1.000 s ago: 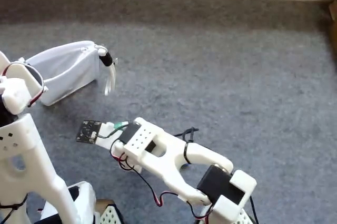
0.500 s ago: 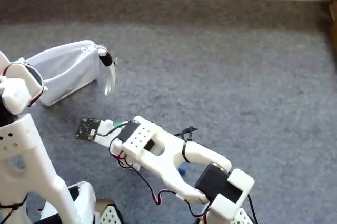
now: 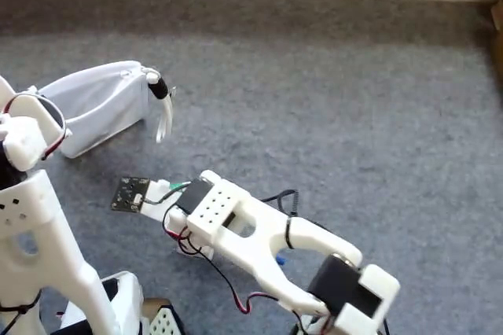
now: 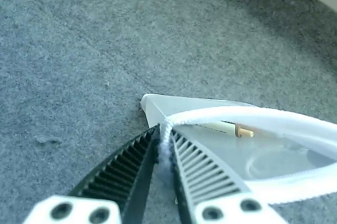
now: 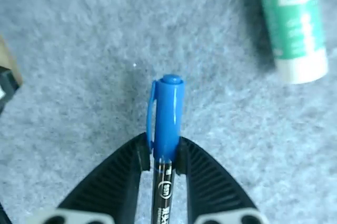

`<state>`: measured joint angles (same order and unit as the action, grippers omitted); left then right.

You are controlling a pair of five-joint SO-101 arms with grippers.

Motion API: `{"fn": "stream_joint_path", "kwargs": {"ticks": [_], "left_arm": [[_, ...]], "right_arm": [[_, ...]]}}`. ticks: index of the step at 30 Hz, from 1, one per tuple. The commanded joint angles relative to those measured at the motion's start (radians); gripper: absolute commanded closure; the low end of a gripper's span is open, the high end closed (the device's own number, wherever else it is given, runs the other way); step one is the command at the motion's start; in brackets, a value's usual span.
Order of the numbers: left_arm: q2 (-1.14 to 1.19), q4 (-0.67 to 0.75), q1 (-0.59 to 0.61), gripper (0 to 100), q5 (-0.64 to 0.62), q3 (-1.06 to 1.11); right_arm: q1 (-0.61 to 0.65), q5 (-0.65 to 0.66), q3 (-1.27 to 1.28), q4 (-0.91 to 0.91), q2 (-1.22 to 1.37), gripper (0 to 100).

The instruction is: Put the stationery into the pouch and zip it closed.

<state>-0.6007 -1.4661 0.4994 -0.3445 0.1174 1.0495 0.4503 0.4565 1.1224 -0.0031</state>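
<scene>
Pen (image 5: 167,113) is clamped in the right jaws just below its cap, low over the table (image 3: 354,115) by the near edge; pouch (image 3: 94,107) sits by the left edge, rim pinched in the left jaws so the mouth is held open; pen should probably be carried cap-first, lined up with that mouth, and only then let go; glue stick (image 5: 292,24) lies close by, to be avoided.

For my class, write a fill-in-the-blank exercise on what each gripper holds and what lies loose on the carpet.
1. The right gripper is shut on a pen with a ____ cap.
2. The left gripper is shut on the rim of the ____ pouch.
3. A ____ glue stick lies loose on the carpet.
Missing words: blue; white; green.
</scene>
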Motion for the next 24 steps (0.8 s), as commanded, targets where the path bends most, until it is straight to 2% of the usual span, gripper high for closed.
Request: {"fn": "stream_joint_path", "kwargs": {"ticks": [1,17,21,24], "left_arm": [[-0.016,0.011,-0.061,99,-0.005,-0.001],[-0.016,0.009,-0.321,99,0.023,-0.002],[-0.016,0.009,-0.38,99,0.025,-0.002],[-0.016,0.009,-0.417,99,0.025,-0.004]], "right_arm": [[0.002,-0.006,-0.008,0.038,-0.194,98.3],[-0.157,-0.015,0.016,0.065,-0.664,98.3],[-0.159,-0.129,0.015,0.056,-0.78,98.3],[-0.159,-0.153,0.015,0.031,-0.852,98.3]]}}
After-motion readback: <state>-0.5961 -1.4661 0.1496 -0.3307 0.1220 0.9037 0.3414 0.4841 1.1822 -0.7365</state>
